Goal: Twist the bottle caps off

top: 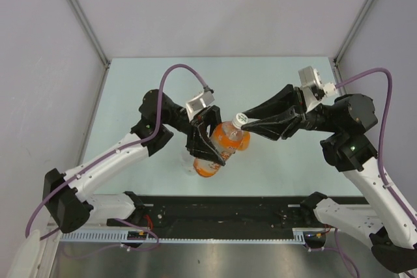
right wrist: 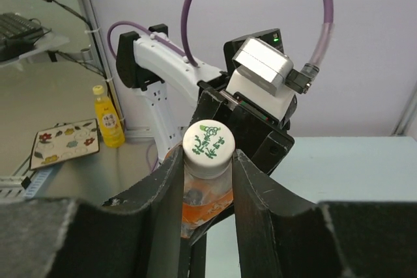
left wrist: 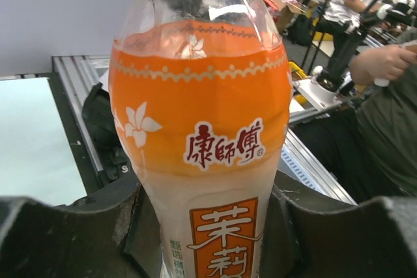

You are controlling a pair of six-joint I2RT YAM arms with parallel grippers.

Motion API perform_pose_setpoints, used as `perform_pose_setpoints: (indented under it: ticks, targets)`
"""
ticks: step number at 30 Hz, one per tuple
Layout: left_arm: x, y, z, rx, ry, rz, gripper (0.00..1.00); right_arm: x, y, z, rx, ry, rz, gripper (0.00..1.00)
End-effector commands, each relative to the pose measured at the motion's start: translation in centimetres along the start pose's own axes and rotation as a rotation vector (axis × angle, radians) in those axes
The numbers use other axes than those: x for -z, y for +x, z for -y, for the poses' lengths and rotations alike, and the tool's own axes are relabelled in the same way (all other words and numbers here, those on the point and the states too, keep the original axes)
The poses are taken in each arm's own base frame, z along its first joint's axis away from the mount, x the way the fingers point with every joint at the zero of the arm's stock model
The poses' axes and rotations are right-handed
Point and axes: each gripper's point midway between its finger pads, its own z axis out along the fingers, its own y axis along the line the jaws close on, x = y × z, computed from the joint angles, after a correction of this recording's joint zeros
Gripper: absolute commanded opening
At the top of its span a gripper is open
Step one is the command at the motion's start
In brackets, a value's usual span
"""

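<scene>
1. Grey walls around a pale green table (top: pixel 280 83); both my arms meet over its middle.
2. My left gripper (top: pixel 210 136) is clamped round the body of the taller orange bottle (left wrist: pixel 202 128). The fingers (left wrist: pixel 65 239) press the label from both sides.
3. That bottle is tilted in the top view, with its neck toward 2 o'clock.
4. My right gripper (right wrist: pixel 208 161) comes in from 3 o'clock. It is nearly closed and pinches the white cap (right wrist: pixel 208 142), with a finger touching each side.
5. The cap is still on the neck; it has green print on top.
</scene>
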Motion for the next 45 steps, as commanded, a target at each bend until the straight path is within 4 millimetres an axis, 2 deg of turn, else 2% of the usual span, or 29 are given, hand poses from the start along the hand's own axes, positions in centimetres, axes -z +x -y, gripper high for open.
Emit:
perform_pose_setpoints:
  ticks: [1, 14, 17, 18, 20, 21, 22, 24, 25, 28, 32, 33, 37, 40, 41, 42, 43, 45]
  targets:
    - [-0.4, -2.9, 2.7, -0.151, 0.073, 0.016, 0.0, 0.2, 3.4, -1.0, -0.06, -0.124, -0.111, 0.0]
    - [-0.4, -2.3, 2.3, -0.157, 0.071, 0.002, 0.0, 0.4, 3.8, -1.9, -0.066, -0.194, -0.133, 0.0]
    - [-0.3, -2.5, 1.8, -0.172, 0.043, 0.008, 0.0, 0.4, 3.9, -1.3, -0.081, -0.156, -0.132, 0.0]
    - [-0.2, -2.2, 1.6, -0.141, 0.026, 0.003, 0.0, 0.4, 3.7, -0.9, -0.082, -0.126, -0.125, 0.04]
    - [-0.1, -2.8, 0.7, -0.182, -0.025, 0.019, 0.0, 0.6, 3.7, -0.2, -0.095, -0.082, -0.123, 0.28]
    - [0.1, -2.6, 0.3, -0.15, -0.057, 0.018, 0.0, 0.7, 3.4, 0.1, -0.09, -0.051, -0.113, 0.35]
    - [0.2, -2.7, -0.2, -0.189, -0.084, 0.02, 0.0, 0.8, 3.4, 0.2, -0.096, -0.037, -0.113, 0.48]
    - [0.6, -3.1, -1.3, -0.174, -0.173, 0.036, 0.0, 1.0, 3.0, 1.0, -0.096, 0.019, -0.097, 0.61]
    - [0.9, -3.2, -1.9, -0.2, -0.209, 0.04, 0.0, 1.2, 3.4, 1.4, -0.125, 0.048, -0.109, 0.72]
    - [1.6, -3.8, -3.6, -0.217, -0.336, 0.069, 0.0, 1.5, 3.5, 2.3, -0.148, 0.113, -0.103, 0.86]
    - [3.1, -4.3, -6.3, -0.217, -0.526, 0.094, 0.0, 2.1, 2.8, 3.4, -0.143, 0.222, -0.071, 0.9]
    - [4.1, -4.4, -7.8, -0.203, -0.63, 0.106, 0.0, 2.2, 2.5, 3.9, -0.141, 0.261, -0.055, 0.9]
    - [6.6, -4.3, -10.5, -0.199, -0.853, 0.11, 0.0, 3.1, 0.7, 5.4, -0.14, 0.401, 0.025, 0.9]
    - [7.8, -4.1, -11.1, -0.221, -0.963, 0.105, 0.0, 3.8, -0.8, 6.4, -0.164, 0.502, 0.108, 0.91]
    - [8.8, -4.0, -11.6, -0.228, -1.037, 0.107, 0.0, 3.9, -1.2, 6.7, -0.178, 0.528, 0.131, 0.9]
    - [9.2, -3.9, -11.8, -0.234, -1.076, 0.102, 0.0, 4.4, -1.6, 7.7, -0.188, 0.59, 0.165, 0.9]
    - [9.1, -3.7, -11.8, -0.254, -1.091, 0.086, 0.0, 4.1, -1.7, 7.7, -0.199, 0.593, 0.175, 0.89]
    - [10.3, -3.5, -12.6, -0.266, -1.195, 0.071, 0.0, 4.5, -1.8, 9.1, -0.237, 0.688, 0.221, 0.88]
